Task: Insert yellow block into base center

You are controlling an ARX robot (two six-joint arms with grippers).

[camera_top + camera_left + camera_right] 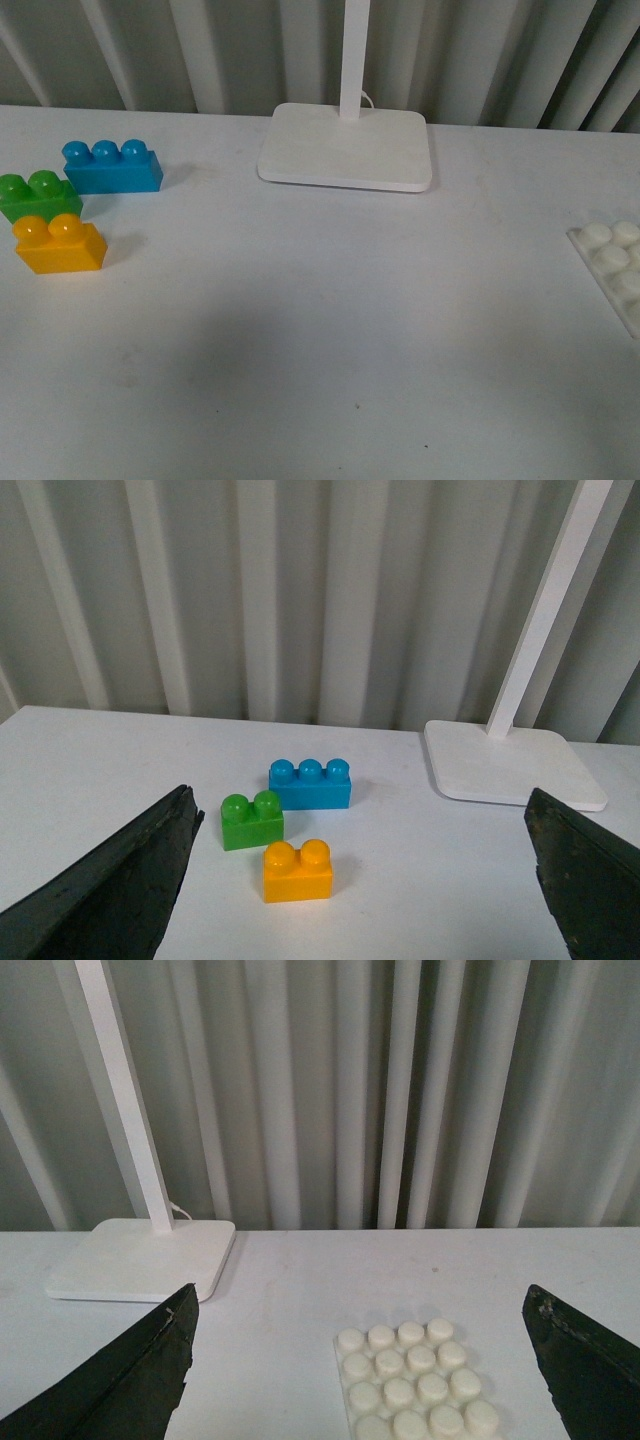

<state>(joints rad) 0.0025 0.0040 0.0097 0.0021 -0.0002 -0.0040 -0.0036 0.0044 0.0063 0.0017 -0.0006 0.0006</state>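
The yellow block [60, 245] sits on the white table at the left, two studs up; it also shows in the left wrist view [297, 870]. The white studded base [615, 270] lies at the right edge of the front view, partly cut off; it also shows in the right wrist view [412, 1380]. My left gripper [365, 920] is open, its dark fingers [110, 890] wide apart, with the yellow block ahead between them and not touched. My right gripper [360, 1400] is open and empty, with the base ahead between its fingers [120, 1380]. Neither gripper shows in the front view.
A green two-stud brick [38, 195] stands close to the yellow block's far side. A blue three-stud brick [112, 166] stands just behind it. A white lamp foot [347, 146] with a pole stands at the back centre. Grey pleated curtain behind the table.
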